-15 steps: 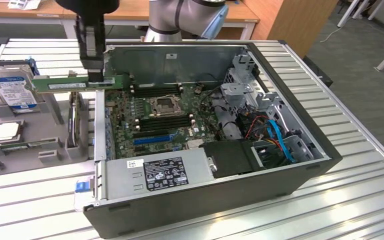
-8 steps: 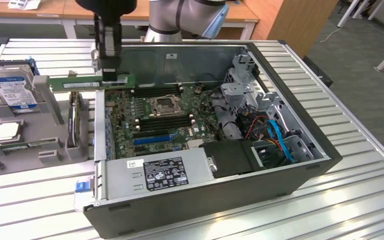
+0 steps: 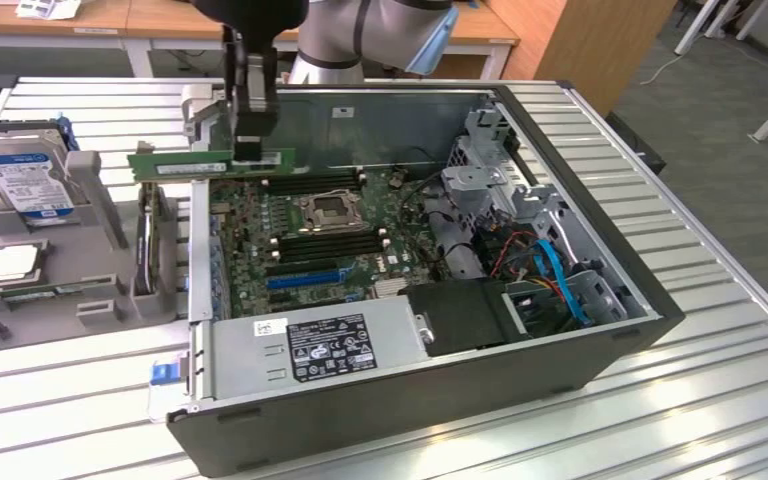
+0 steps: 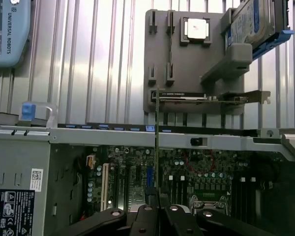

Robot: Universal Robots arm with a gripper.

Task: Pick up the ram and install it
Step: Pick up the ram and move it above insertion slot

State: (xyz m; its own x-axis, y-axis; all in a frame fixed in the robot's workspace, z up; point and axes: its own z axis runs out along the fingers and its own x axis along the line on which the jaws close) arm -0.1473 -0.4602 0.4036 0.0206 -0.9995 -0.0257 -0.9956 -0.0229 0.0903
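The ram [image 3: 191, 163] is a long green stick held level in the air, with my gripper [image 3: 259, 152] shut on its right end. It hangs above the open computer case [image 3: 598, 250], over the case's edge at the exterior view's left and the far part of the motherboard [image 3: 357, 262]. Black memory slots [image 3: 307, 184] lie just under it, beside the CPU socket [image 3: 327, 212]. In the wrist view the ram [image 4: 157, 147] appears edge-on as a thin line rising from my gripper [image 4: 157, 214], whose black fingers [image 4: 143, 216] clamp it.
A grey parts holder [image 3: 37, 290] stands at the exterior view's left with a blue-labelled hard drive [image 3: 24, 180], a square CPU chip [image 3: 13, 262] and an expansion card [image 3: 148, 250]. The power supply [image 3: 317, 345] fills the case's near end. Cables and drive cage [image 3: 531, 250] crowd its right.
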